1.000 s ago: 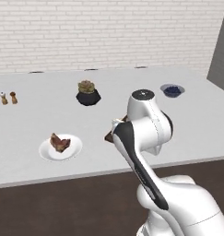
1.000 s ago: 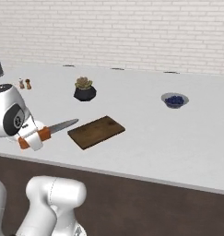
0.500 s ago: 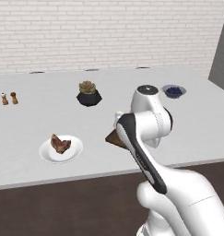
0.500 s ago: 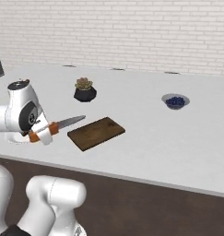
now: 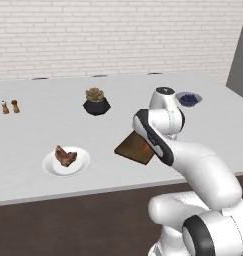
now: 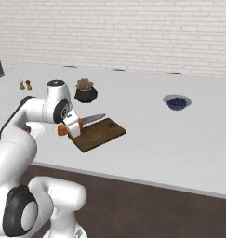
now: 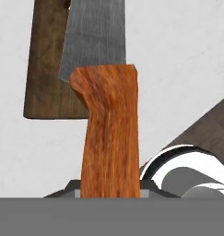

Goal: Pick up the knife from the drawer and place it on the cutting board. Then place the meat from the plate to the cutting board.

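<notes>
My gripper (image 6: 71, 128) is shut on the orange handle of the knife (image 6: 88, 120), whose silvery blade juts out over the left part of the dark brown cutting board (image 6: 99, 134). In the hand view the knife (image 7: 109, 129) runs up from the fingers, its blade lying over the cutting board (image 7: 45, 64). The cutting board (image 5: 134, 147) is partly hidden behind my arm in the left base view. The meat (image 5: 64, 156), a reddish-brown chunk, rests on the white plate (image 5: 79, 166) to the left of the board. The drawer is out of view.
A dark pot with a plant (image 5: 95, 101) stands behind the board. A small bowl with blue contents (image 6: 177, 102) sits at the far right, and salt and pepper shakers (image 5: 10, 106) at the far left. The counter's front edge (image 6: 133, 180) runs just below the board.
The arm has swung right and forward, carrying the knife from beside the counter's left part to above the cutting board's left end.
</notes>
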